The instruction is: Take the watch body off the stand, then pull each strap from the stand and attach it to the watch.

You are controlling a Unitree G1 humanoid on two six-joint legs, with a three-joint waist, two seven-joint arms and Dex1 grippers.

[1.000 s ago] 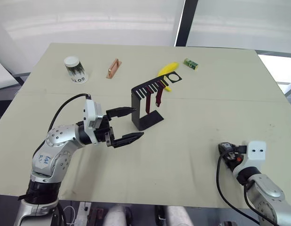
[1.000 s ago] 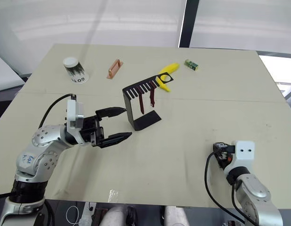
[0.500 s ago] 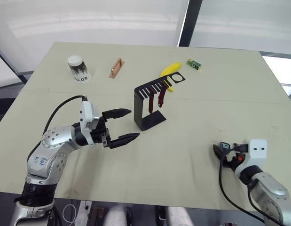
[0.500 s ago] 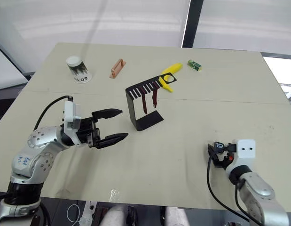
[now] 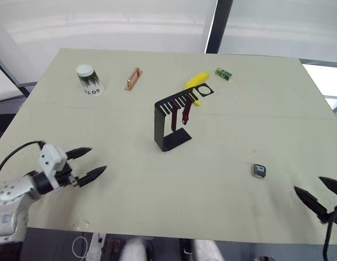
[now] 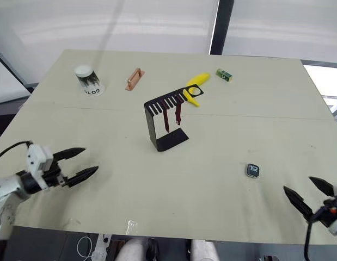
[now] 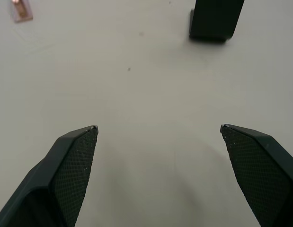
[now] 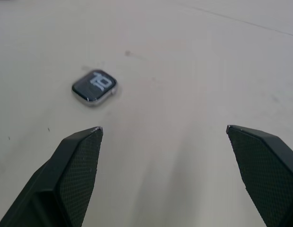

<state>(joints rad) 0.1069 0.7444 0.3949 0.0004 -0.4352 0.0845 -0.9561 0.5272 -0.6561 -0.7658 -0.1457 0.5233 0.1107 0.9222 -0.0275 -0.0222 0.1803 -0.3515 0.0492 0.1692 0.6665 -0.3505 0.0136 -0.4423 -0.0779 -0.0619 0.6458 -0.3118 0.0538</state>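
Note:
The watch body [image 5: 259,171] lies flat on the table at the right front, screen up, also clear in the right wrist view [image 8: 94,87]. The black stand [image 5: 171,120] is upright mid-table with two maroon straps [image 5: 179,114] hanging from its slotted top arm. My left gripper [image 5: 85,163] is open near the table's front left, well away from the stand. My right gripper [image 5: 320,195] is open at the front right edge, a short way nearer than the watch body and apart from it.
A white paper cup [image 5: 89,81], a copper-coloured handle piece [image 5: 132,79], a yellow banana-like object [image 5: 196,82] and a small green box [image 5: 222,74] sit along the far half of the table [image 5: 103,125]. The stand's base shows in the left wrist view [image 7: 215,19].
Both arms have pulled back toward the front edge. The right gripper has let go of the watch body, which now lies on the table. The left gripper moved away from the stand.

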